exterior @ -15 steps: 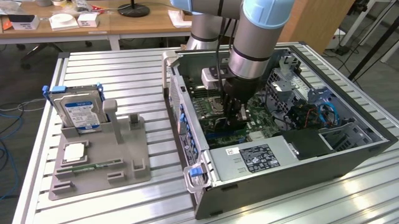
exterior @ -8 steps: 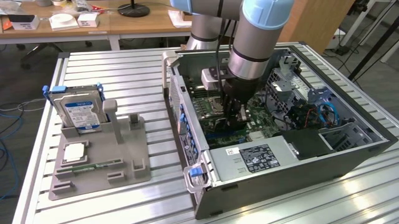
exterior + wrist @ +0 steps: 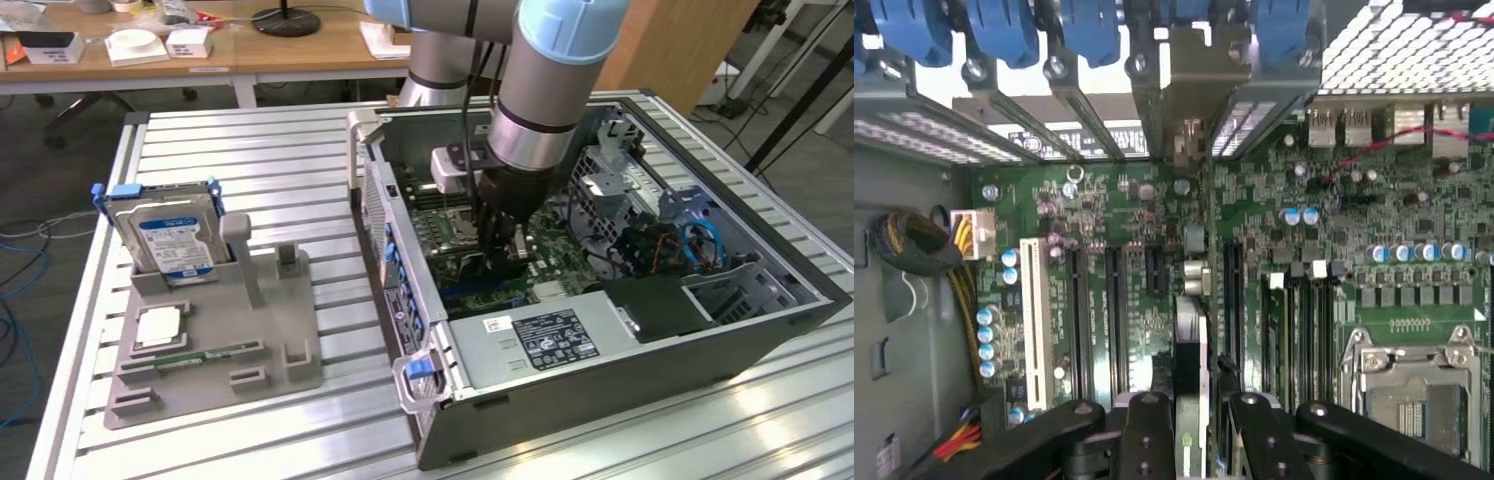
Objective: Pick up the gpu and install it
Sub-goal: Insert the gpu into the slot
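In the exterior view my gripper reaches down into the open computer case, low over the motherboard. The wrist view has the two black fingers closed on the gpu, a thin dark card seen edge-on. It runs from between the fingers toward the case's rear wall, where its silver bracket sits among the blue slot latches. The card stands upright between the black expansion slots. Whether it is seated in a slot I cannot tell.
A grey stand on the slatted table holds a hard drive, a processor chip and a green memory stick. Inside the case are the power supply, cables, a white slot and the processor socket.
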`<state>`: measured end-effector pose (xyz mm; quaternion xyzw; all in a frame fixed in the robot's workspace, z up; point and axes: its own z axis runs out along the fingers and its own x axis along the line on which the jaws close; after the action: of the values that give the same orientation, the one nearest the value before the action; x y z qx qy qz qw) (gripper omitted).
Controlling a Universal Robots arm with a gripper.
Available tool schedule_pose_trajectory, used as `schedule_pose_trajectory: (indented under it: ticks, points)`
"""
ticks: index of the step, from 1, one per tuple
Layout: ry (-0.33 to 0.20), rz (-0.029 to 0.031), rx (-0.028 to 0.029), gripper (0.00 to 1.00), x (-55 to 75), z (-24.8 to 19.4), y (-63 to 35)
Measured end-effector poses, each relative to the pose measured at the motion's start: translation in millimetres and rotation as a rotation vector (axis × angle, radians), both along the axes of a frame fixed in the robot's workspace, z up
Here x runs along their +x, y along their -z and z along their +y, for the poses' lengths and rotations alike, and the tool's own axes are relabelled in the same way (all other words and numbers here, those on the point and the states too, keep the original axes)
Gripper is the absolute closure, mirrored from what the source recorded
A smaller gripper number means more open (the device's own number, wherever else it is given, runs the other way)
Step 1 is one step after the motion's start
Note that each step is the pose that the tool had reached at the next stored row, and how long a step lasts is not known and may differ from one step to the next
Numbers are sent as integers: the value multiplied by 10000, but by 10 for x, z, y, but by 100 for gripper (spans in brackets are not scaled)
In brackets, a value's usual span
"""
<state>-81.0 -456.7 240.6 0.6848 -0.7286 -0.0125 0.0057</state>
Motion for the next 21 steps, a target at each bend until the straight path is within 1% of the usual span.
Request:
schedule_pose_trajectory:
  ticks: [1,4,7,13,16,21]
  points:
    - [0,-6,11,74,0,1,-11]
    - [-5,3,-9,74,0,0,-20]
    - [-28,4,-12,74,-1,11,-20]
    - [-51,3,-9,74,-1,20,-20]
    - [-58,3,-1,74,0,22,-39]
    - [-84,1,-6,74,-2,20,-54]
